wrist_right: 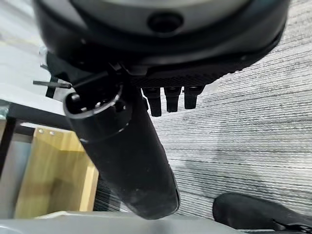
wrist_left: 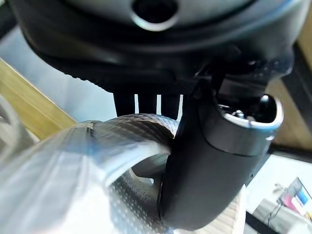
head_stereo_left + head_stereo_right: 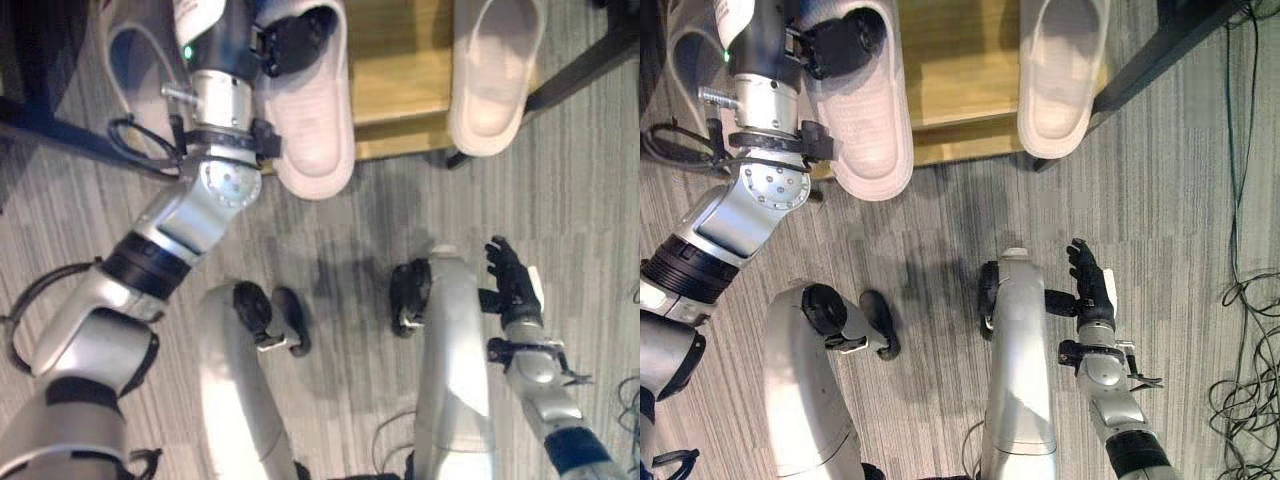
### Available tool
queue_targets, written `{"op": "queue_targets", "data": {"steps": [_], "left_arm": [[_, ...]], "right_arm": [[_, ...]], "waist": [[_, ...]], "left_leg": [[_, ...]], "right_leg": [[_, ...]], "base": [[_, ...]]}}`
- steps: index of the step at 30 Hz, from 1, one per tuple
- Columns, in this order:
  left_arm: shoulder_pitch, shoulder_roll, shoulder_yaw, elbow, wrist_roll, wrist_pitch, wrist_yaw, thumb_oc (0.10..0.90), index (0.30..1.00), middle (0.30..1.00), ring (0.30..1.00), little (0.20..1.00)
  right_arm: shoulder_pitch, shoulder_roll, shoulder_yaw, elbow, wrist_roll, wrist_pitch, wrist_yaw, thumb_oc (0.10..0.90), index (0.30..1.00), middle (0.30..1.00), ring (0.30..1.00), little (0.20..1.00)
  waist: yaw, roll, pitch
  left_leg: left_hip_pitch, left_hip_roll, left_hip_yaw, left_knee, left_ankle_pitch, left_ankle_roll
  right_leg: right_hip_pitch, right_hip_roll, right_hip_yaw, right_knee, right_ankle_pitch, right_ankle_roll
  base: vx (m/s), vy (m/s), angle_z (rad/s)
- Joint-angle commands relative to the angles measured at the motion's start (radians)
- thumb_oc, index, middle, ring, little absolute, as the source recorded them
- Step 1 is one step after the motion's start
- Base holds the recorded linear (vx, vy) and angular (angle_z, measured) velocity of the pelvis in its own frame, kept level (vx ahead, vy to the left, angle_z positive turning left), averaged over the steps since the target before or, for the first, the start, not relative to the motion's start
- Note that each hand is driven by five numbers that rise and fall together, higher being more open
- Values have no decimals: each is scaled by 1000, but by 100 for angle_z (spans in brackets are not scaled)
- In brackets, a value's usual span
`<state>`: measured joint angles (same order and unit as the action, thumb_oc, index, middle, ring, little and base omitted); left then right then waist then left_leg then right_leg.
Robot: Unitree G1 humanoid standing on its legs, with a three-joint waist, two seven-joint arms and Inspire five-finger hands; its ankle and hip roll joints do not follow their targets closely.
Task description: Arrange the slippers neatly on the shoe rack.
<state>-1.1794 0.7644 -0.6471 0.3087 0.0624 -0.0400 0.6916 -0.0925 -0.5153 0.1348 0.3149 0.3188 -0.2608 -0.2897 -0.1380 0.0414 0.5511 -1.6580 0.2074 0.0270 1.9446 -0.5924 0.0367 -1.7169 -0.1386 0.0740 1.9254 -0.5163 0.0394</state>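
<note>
White slipper (image 3: 310, 110) is in the air above the wooden rack (image 3: 400, 70), its heel sticking out over the edge. The left hand (image 3: 290, 45) holds it, thumb and fingers pinching the strap. A second slipper (image 3: 495, 75) sits on the rack to the right, apart from the first. The right hand (image 3: 512, 285) hangs low over the grey floor (image 3: 380, 215), fingers straight and holding nothing.

Both slippers are cut off at 12 o'clock: the left slipper (image 3: 310, 120) and the right slipper (image 3: 495, 85). The left hand (image 3: 290, 45) hides part of the left slipper's strap.
</note>
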Motion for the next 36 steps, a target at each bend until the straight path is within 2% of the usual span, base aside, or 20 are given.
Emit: {"op": "queue_targets", "data": {"steps": [1,3,8,14,22,24,36], "left_arm": [[-195,43,9,46,-11,-62,96,400,300,300,300,300],[-205,45,0,69,-27,-65,94,400,300,300,300,300],[-283,12,-85,253,-81,-70,71,400,300,300,300,300],[-335,-44,-114,399,-140,-76,36,400,300,300,300,300],[-423,-76,-147,476,-182,-85,13,400,300,300,300,300],[-437,-87,-138,477,-204,-93,5,800,900,900,900,900],[-414,-148,-93,430,-241,-97,-30,800,900,900,900,900]], "right_arm": [[102,-38,-24,-141,27,-76,-15,800,900,900,900,900],[118,-43,-20,-161,18,-76,-20,800,900,900,900,900],[154,-68,16,-195,-3,-79,-26,800,900,900,900,900],[147,-72,40,-183,-6,-76,-27,800,900,900,900,900],[182,-101,31,-225,-18,-72,-24,800,900,900,900,900],[190,-104,31,-226,-20,-69,-19,800,900,900,900,900],[183,-122,37,-207,-7,-58,12,800,900,900,900,900]], "waist": [[-44,14,-31],[-47,15,-31],[-68,10,-31],[-93,-6,-31],[-110,-23,-31],[-112,-26,-31],[-103,-50,-31]], "left_leg": [[88,-11,-126,-41,-27,-40],[88,-5,-131,-18,-40,-37],[88,8,-143,77,-95,-23],[88,14,-133,123,-117,-18],[88,8,-117,153,-135,-18],[88,3,-116,160,-140,-16],[88,-27,-89,184,-155,-40]], "right_leg": [[147,-46,45,55,-150,90],[147,-43,49,75,-162,93],[147,-40,79,150,-202,104],[147,-40,98,181,-216,113],[147,-50,122,203,-222,120],[147,-51,131,211,-220,121],[147,-64,177,272,-227,112]], "base": [[92,88,-20],[67,49,-22],[68,42,-17],[31,22,-6],[19,23,-4],[0,0,0],[5,-6,4]]}}
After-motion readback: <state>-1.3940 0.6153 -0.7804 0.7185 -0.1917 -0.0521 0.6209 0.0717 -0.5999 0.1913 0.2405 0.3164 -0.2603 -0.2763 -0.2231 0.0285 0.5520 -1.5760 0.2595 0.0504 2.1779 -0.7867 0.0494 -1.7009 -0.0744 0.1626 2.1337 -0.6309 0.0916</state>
